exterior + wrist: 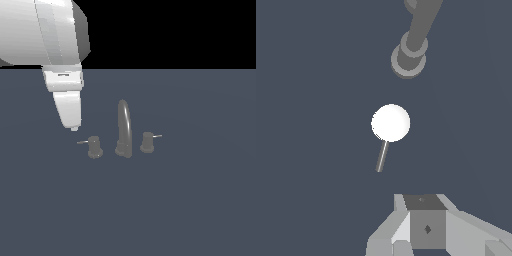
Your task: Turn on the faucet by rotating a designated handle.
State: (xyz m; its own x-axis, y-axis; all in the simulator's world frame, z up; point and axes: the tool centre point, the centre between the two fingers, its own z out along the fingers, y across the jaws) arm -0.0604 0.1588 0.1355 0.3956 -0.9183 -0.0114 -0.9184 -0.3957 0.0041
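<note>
The faucet [124,131] is a small dark grey set: a slim arched spout on a round base, with a stubby knob on each side. The designated handle [94,147] is the knob on the exterior view's left, and its thin pale rod points left. In the wrist view this knob's round top shines white, with the rod [382,157] sticking out from under it; the spout base [409,58] lies beyond. My gripper [74,128] hangs just above and to the left of the rod's tip without touching it. Its fingers [422,202] look pressed together and hold nothing.
The twin knob [147,142] with a right-pointing rod stands on the spout's other side. The white arm [45,35] fills the exterior view's upper left. A flat dark blue-grey floor [190,210] spreads all around the faucet.
</note>
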